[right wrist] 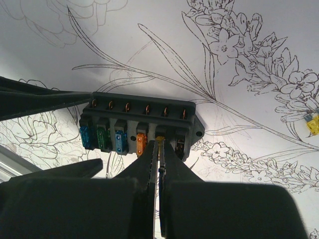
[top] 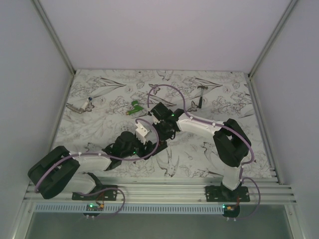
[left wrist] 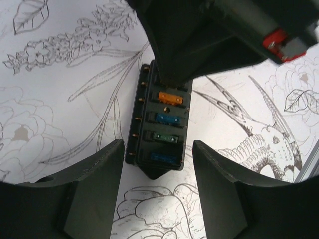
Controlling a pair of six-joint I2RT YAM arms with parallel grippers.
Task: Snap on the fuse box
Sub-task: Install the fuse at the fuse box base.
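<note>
From my left wrist, I am looking down at the fuse box (left wrist: 159, 124) lying flat on the flower-printed tabletop (left wrist: 60, 119), its long side running away from me. My left claw (left wrist: 158, 152) is standing released, its two fingers (left wrist: 104, 169) flanking the near end of the box, one on each side. A sliver of tabletop is showing between the right-hand finger and the box, and I am gripping nothing. An orange fuse (left wrist: 171, 97), a blue fuse (left wrist: 168, 118) and a green fuse (left wrist: 164, 137) are sitting in a row along the box's middle. My right claw (left wrist: 172, 79) is pointing down at the far end, just past the orange fuse.

From my right wrist, the box is lying crosswise, with small metal terminals (right wrist: 147, 108) lining its far edge. My right claw is clenched tight, its tips sitting at the slot beside the orange fuse. A speck of yellow is showing there, but I cannot tell whether I am pinching anything. A small yellow piece (right wrist: 313, 124) is lying well apart, at the right edge.

From above, my left arm (top: 94, 160) and my right arm (top: 202, 124) are bending toward the middle of the tabletop, and the claws are hiding the box. A green piece (top: 135, 107) is lying just beyond them, and a hammer-shaped tool (top: 201, 97) farther right.
</note>
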